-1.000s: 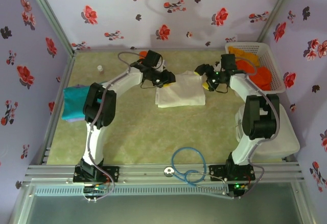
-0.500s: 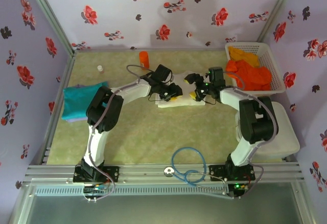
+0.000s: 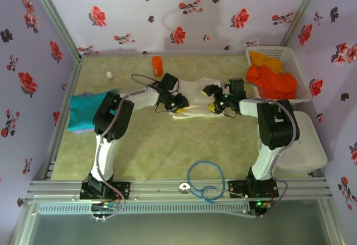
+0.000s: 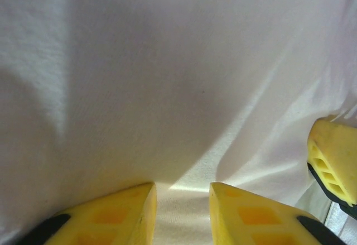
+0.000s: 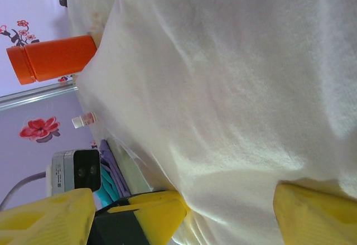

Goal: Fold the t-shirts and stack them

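Note:
A large white t-shirt (image 3: 198,95) lies spread in the middle of the table. My left gripper (image 3: 179,105) presses down on its near left part. In the left wrist view that gripper (image 4: 183,192) has its yellow fingers a little apart, with flat white cloth (image 4: 167,77) showing in the gap. My right gripper (image 3: 215,104) rests on the near right part. In the right wrist view it (image 5: 228,200) stands wide open over the white cloth (image 5: 223,89). A folded teal t-shirt (image 3: 88,111) lies at the left. Orange t-shirts (image 3: 272,77) fill the basket.
An orange bottle (image 3: 158,65) stands behind the shirt and a small white bottle (image 3: 110,75) sits further left. The white lattice basket (image 3: 295,66) is at the back right, a white tray (image 3: 304,147) in front of it. A blue cable loop (image 3: 205,181) lies near the front rail.
Both grippers came from the shirt's far edge toward its near edge. The white shirt now lies about as wide as half a second ago. The left fingers have narrowed.

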`<state>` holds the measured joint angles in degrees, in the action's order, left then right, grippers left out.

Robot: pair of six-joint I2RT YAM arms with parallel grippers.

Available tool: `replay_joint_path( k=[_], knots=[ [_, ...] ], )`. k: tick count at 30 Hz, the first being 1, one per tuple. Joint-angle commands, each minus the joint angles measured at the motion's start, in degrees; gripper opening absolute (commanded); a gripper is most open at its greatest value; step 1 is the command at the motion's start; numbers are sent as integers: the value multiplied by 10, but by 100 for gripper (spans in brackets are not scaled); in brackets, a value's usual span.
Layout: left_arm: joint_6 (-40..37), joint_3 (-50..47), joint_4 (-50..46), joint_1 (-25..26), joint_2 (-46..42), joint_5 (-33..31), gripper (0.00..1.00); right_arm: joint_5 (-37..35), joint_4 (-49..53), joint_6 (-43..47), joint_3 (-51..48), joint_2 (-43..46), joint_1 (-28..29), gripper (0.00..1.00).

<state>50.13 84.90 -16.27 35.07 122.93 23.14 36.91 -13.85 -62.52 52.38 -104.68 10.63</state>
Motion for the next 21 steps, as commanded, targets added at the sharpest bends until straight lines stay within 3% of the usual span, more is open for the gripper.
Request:
replay_joint_path(
  k=[1, 8, 14, 16, 21],
  knots=[
    [-37, -27, -78, -27, 4, -51, 31, -27, 43, 40, -2, 7, -21, 84],
    [-95, 32, -121, -50, -65, -77, 38, -39, 169, 100, 88, 41, -29, 84],
    [-206, 182, -255, -72, -7, -72, 52, -34, 204, 115, 119, 59, -32, 84],
    [-251, 187, -252, -73, -3, -61, 67, -32, 218, 124, 121, 66, -35, 84],
    [-307, 172, -242, -77, 2, -58, 70, -25, 221, 125, 103, 73, -47, 84]
  ],
)
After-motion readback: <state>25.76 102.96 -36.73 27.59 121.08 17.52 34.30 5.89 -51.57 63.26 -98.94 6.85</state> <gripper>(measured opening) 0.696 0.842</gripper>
